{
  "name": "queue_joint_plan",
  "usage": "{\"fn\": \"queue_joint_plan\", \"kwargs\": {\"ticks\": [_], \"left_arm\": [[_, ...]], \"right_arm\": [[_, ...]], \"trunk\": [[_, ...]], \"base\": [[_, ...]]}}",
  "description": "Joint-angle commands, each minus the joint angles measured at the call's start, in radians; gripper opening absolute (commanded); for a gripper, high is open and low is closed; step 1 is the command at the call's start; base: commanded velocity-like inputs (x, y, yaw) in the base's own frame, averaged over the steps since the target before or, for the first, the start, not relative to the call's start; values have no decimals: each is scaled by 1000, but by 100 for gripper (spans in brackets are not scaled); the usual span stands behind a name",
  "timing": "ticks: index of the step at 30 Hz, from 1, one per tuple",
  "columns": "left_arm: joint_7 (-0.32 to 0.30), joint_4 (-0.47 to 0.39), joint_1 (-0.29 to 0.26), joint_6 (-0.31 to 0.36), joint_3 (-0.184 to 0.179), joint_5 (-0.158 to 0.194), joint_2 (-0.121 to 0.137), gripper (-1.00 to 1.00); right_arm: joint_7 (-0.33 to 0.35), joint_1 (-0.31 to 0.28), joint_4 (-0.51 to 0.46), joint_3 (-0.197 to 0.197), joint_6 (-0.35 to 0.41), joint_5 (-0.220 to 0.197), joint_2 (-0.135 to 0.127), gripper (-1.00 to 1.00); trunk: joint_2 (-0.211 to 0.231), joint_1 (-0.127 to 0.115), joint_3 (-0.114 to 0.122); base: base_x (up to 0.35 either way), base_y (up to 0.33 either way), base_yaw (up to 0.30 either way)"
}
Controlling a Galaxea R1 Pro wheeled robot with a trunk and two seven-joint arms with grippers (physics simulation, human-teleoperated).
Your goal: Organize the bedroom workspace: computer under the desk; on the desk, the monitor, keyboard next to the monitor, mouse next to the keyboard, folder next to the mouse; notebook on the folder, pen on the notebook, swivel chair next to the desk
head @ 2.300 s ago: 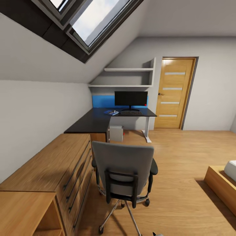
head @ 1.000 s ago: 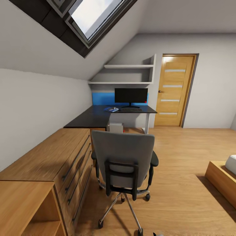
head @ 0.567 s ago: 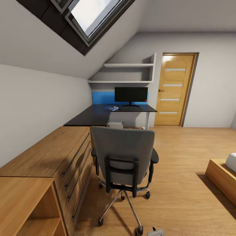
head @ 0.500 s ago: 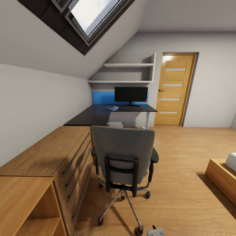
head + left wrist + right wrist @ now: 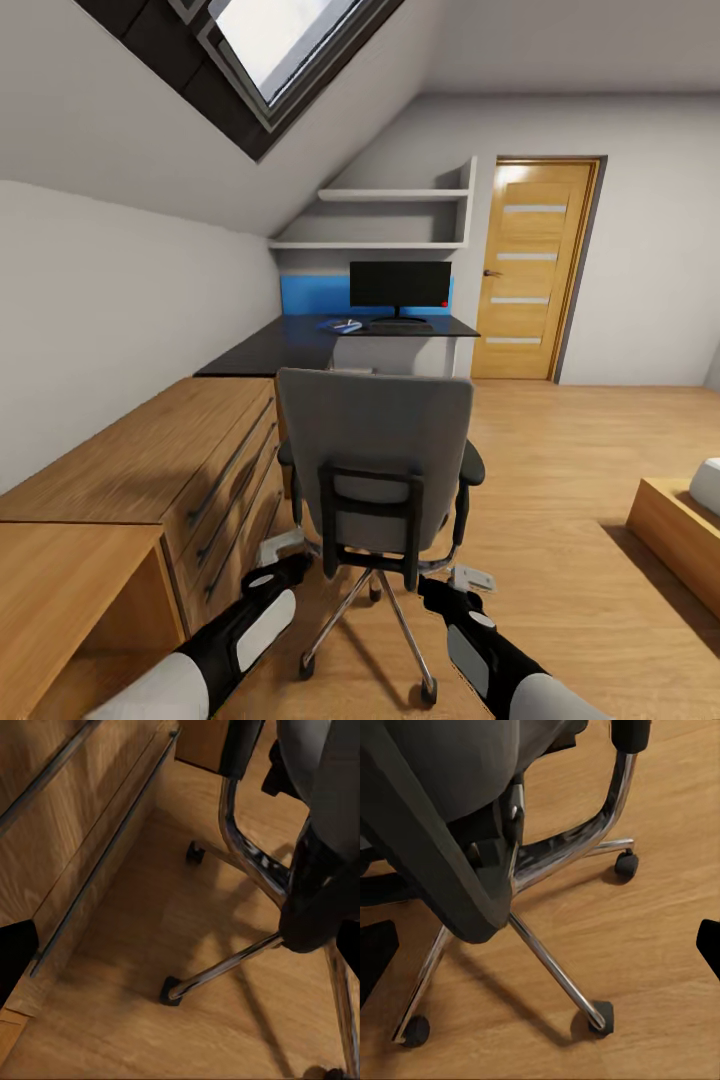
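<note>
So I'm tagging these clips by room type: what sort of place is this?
Probably an attic bedroom with a home office: a skylight in the sloped ceiling, an L-shaped desk with a monitor, a swivel chair, and what looks like a bed corner.

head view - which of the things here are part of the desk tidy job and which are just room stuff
Part of the job:
swivel chair
desk
monitor
keyboard
folder
left gripper, right gripper, both beside the chair

Just room stuff:
wooden dresser
door
wall shelves
skylight
bed corner
</note>
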Motion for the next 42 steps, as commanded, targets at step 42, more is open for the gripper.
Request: {"fn": "queue_joint_plan", "kwargs": {"ticks": [42], "left_arm": [[-272,248,-83,9,-15,2,-73,100]], "right_arm": [[155,-25,8,18,-28,106,3,100]], "trunk": [[-295,161,-133]], "base": [[0,0,0]]}}
